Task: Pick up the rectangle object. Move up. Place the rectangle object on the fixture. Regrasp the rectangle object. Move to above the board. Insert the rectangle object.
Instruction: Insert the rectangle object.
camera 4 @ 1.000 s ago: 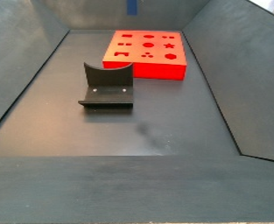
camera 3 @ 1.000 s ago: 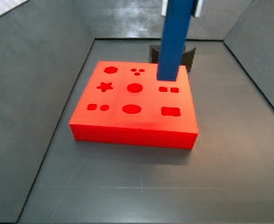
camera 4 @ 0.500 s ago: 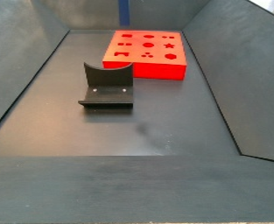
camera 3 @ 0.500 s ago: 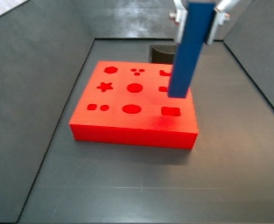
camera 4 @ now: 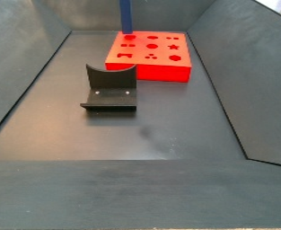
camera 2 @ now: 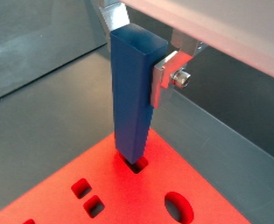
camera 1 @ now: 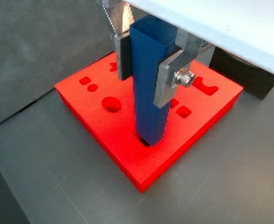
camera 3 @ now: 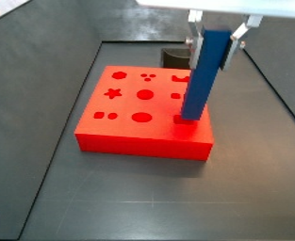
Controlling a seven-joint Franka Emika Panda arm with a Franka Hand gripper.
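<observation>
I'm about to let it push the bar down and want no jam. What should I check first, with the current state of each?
1. Grip: gripper shut on the blue bar, plates on both sides: ok.
2. Bar upright: close to vertical in a side view: ok.
3. Tip at a hole: lower end sits at a rectangular hole in the board: ok.
4. Tip square within the hole edges: cannot tell.
5. Insertion depth: cannot tell.
6. Fixture apart from the board: ok.
</observation>
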